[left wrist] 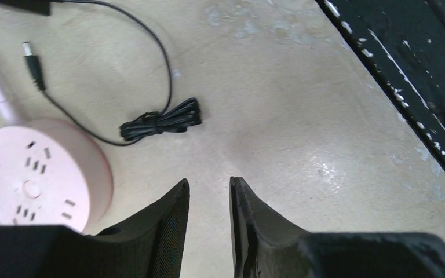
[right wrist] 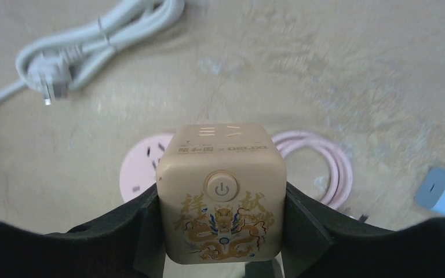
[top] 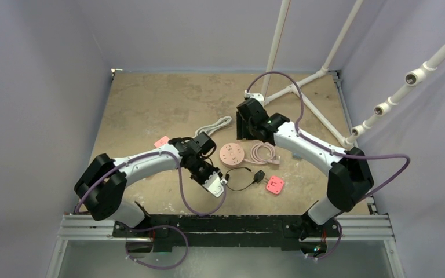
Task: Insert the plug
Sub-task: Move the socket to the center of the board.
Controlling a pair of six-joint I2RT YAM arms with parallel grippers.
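Note:
A black plug adapter (top: 259, 175) lies on the table with its thin cord looped toward my left gripper (top: 219, 185). The left wrist view shows the bundled cord (left wrist: 162, 121) and its barrel tip (left wrist: 33, 55) ahead of the left gripper (left wrist: 209, 182), whose jaws stand a narrow gap apart over bare table with nothing between them. A round pink socket strip (top: 232, 154) sits mid-table. Above it, my right gripper (right wrist: 221, 197) is shut on a beige cube socket (right wrist: 220, 174) with a power button and dragon print. A white plug (right wrist: 46, 78) on a white cable lies beyond.
A coiled pink cable (top: 263, 153) lies right of the round strip, with a pink square piece (top: 275, 185) nearer the front and a small pink piece (top: 161, 141) at the left. A light blue block (right wrist: 443, 191) shows at the right. The black rail (left wrist: 417, 75) borders the near edge.

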